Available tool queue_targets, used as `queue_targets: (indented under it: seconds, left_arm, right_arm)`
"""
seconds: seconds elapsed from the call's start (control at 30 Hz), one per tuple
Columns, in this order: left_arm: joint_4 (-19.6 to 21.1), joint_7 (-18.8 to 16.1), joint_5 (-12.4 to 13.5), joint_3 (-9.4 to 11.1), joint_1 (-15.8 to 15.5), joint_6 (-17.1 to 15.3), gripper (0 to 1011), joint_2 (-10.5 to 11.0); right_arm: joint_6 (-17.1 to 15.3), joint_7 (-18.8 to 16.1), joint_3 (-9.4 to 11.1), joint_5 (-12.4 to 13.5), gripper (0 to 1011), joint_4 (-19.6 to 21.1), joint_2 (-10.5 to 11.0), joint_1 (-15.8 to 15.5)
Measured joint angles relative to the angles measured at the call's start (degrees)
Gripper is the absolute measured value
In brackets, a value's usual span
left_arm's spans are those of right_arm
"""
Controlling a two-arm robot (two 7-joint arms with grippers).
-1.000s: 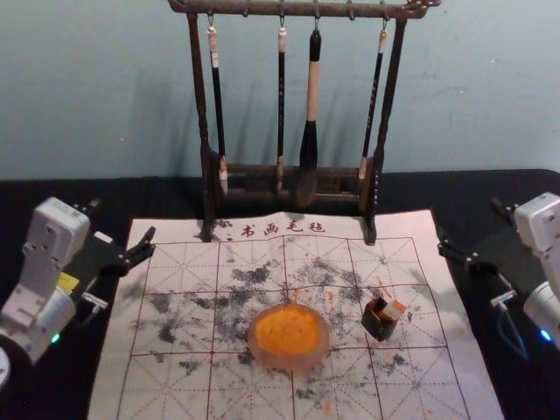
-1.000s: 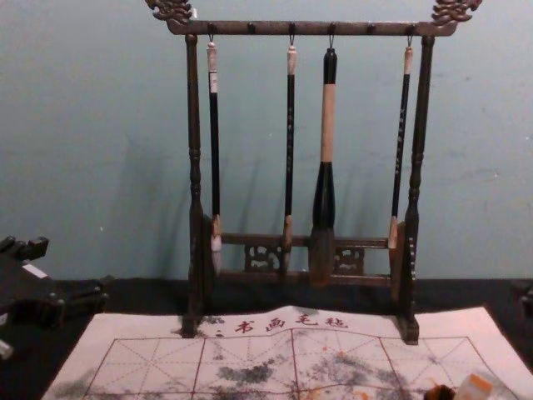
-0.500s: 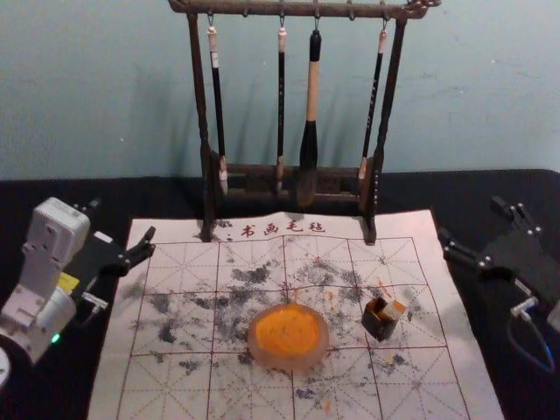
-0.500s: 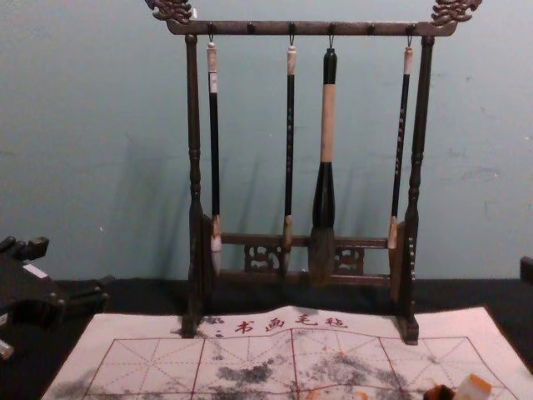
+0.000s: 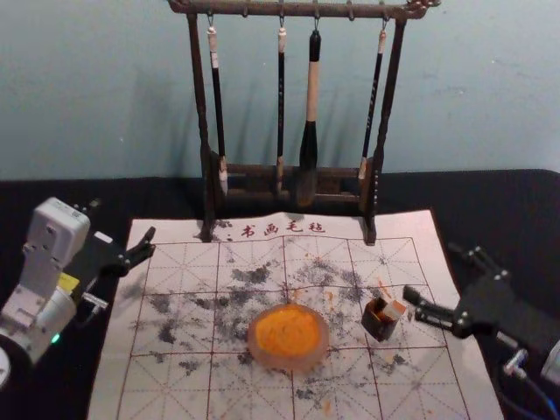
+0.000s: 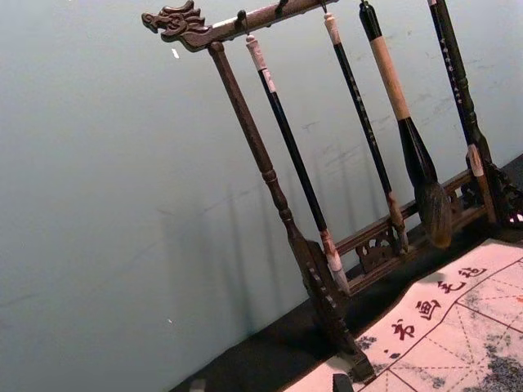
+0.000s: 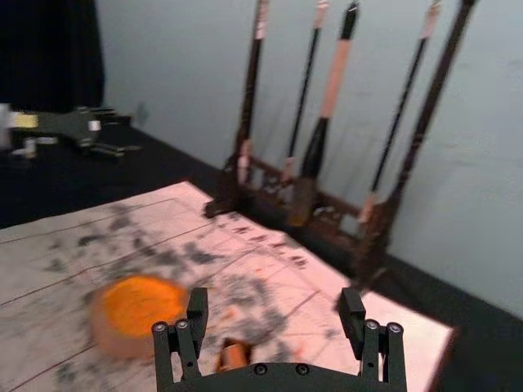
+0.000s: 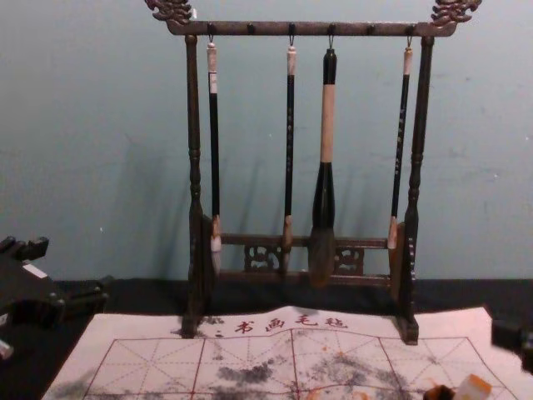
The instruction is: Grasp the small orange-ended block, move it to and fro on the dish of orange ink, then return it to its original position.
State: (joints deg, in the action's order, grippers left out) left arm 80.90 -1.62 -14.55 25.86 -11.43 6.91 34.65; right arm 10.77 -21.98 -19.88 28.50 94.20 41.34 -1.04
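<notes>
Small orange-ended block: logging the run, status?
Right gripper open, right of block. Block tilted in small dark box. Left gripper open, parked left. Path looks clear.

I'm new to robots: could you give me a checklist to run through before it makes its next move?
- Right end effector open: ok
- Right end effector around the orange-ended block: not ok, apart from it
- Block within its dark box: ok, leaning, end sticking out
- Orange ink in dish: ok
- Left end effector away from dish: ok
- Box steady enough not to tip: cannot tell
</notes>
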Motion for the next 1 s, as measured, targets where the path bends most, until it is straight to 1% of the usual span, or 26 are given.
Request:
queue_targets:
  seconds: [0.07, 0.27, 0.3, 0.5, 0.63, 1.0]
  left_arm:
    - [0.0, 0.0, 0.0, 0.0, 0.0, 0.0, 1001, 0.0]
    - [0.0, 0.0, 0.0, 0.0, 0.0, 0.0, 1001, 0.0]
    - [0.0, 0.0, 0.0, 0.0, 0.0, 0.0, 1001, 0.0]
    - [0.0, 0.0, 0.0, 0.0, 0.0, 0.0, 1001, 0.0]
    - [0.0, 0.0, 0.0, 0.0, 0.0, 0.0, 1001, 0.0]
    - [0.0, 0.0, 0.0, 0.0, 0.0, 0.0, 1001, 0.0]
  right_arm:
    - [-0.6, -1.2, -0.3, 0.3, 1000, 0.1, 0.0, -0.3]
    - [-2.8, -3.4, -0.9, 0.4, 1000, -0.4, -0.1, -0.3]
    - [-2.8, -3.4, -0.9, 0.4, 1000, -0.4, -0.1, -0.3]
    - [-5.7, -3.9, -1.5, -0.9, 1000, -2.1, -1.3, 0.5]
    - [-6.7, -4.3, -1.7, -1.4, 1000, -3.3, -2.1, 1.0]
    - [-7.6, -5.2, -1.5, -3.0, 1000, -6.0, -4.4, 2.4]
